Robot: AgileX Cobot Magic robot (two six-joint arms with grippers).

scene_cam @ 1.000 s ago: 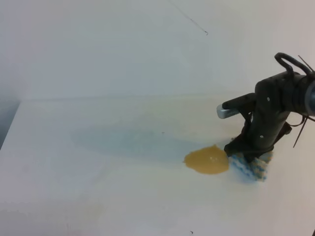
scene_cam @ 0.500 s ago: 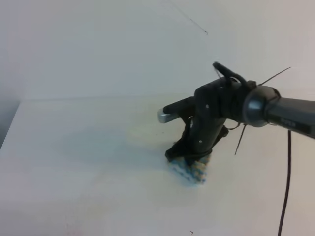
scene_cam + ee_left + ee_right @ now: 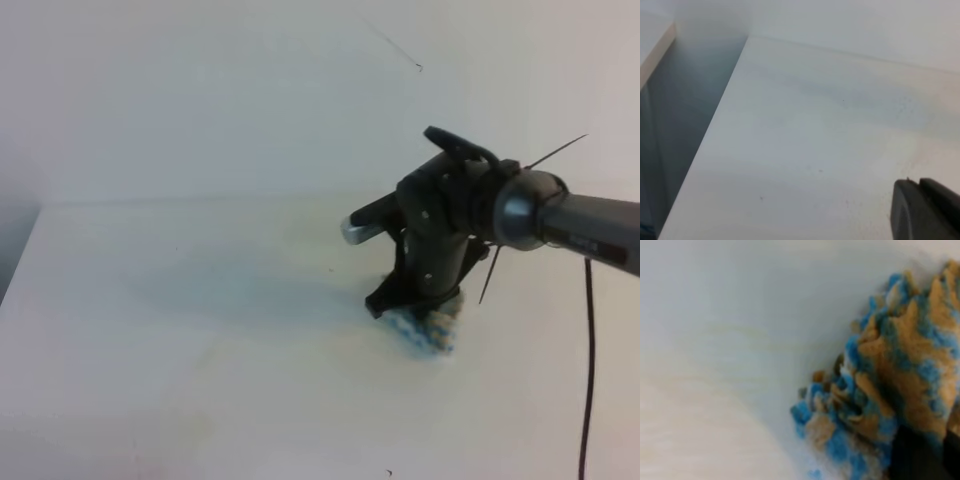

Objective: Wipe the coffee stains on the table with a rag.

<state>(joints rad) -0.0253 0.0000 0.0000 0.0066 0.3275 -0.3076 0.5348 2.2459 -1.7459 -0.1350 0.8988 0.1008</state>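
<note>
**Right hand presses rag onto table, right of centre**

The right hand (image 3: pixel 425 310) is clamped on the rag (image 3: pixel 428 328), which lies bunched beneath it, touching the table (image 3: pixel 180 330). No coffee blotch shows; only a faint tan film lies left of the rag. The left hand (image 3: pixel 925 212) is well apart; its opening cannot be told.

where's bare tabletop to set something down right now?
Most of the table is bare: the whole stretch from its left edge up to the right gripper, and the near strip in front of it. The only crowded spot is right of centre, where that gripper presses the rag onto the surface.
</note>
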